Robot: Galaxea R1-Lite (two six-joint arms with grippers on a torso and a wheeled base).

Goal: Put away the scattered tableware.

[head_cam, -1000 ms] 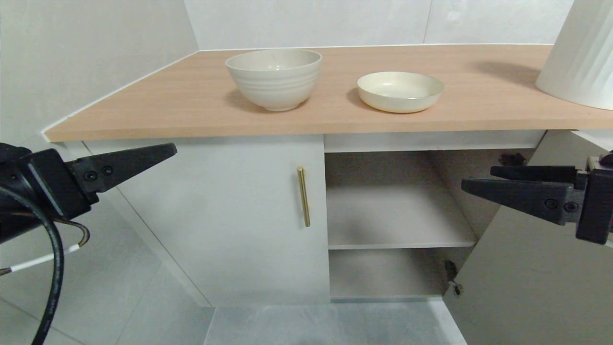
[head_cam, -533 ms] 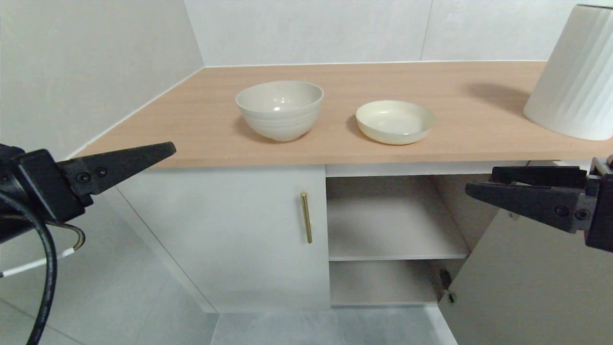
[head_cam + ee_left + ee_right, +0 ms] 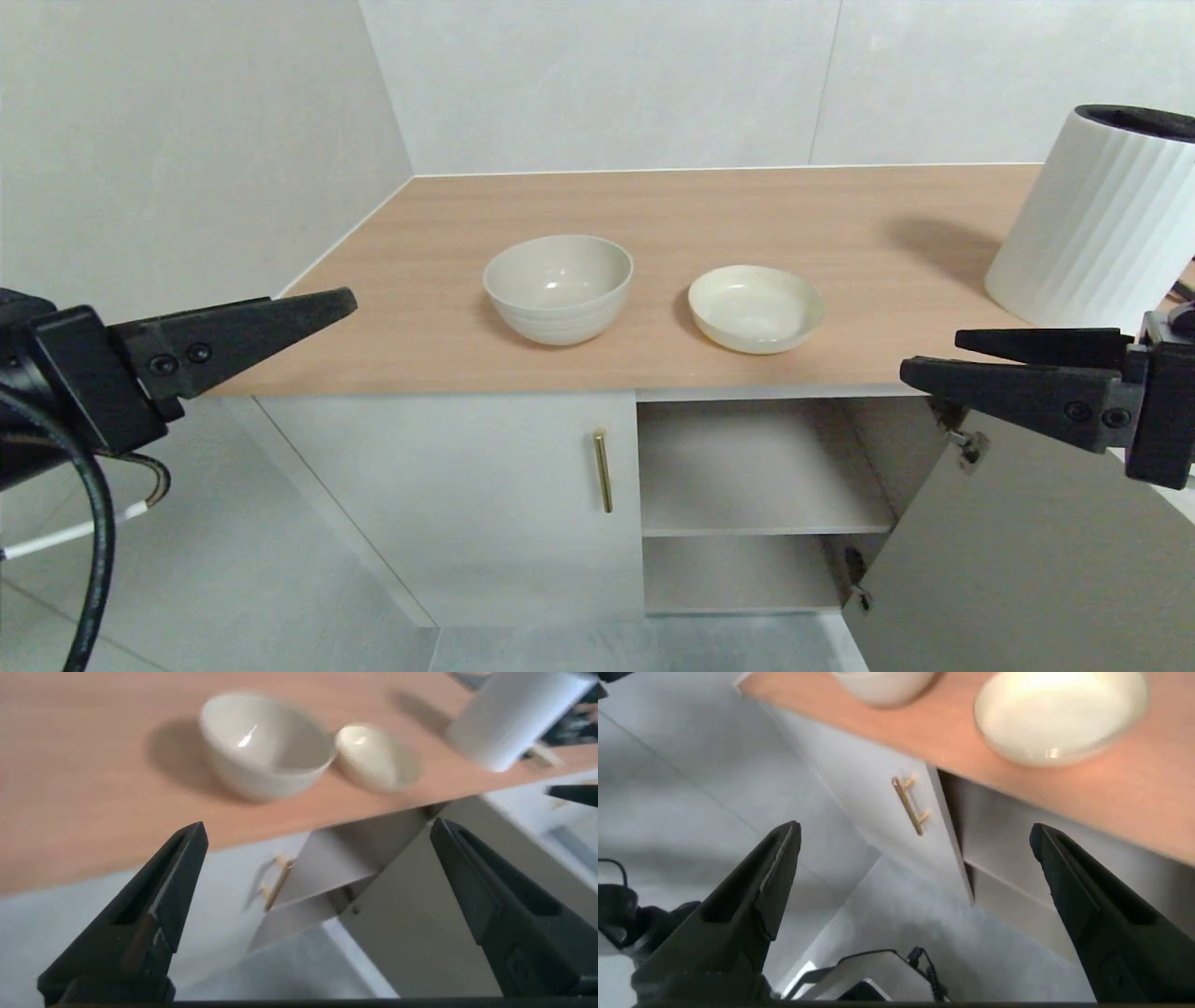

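— What's carrying things in front of you?
— A wooden countertop (image 3: 709, 215), running into the tiled corner.
— And on it?
— I see a deep bowl (image 3: 558, 288) and a shallow dish (image 3: 756, 308) side by side, not touching, near the front edge. A ribbed white container (image 3: 1092, 224) stands well off to my right.

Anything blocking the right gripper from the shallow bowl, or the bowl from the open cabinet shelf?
Nothing visible. The right gripper sits open off the counter edge, with no object before the shallow bowl. Below, the cabinet door is swung aside, leaving the shelf exposed.
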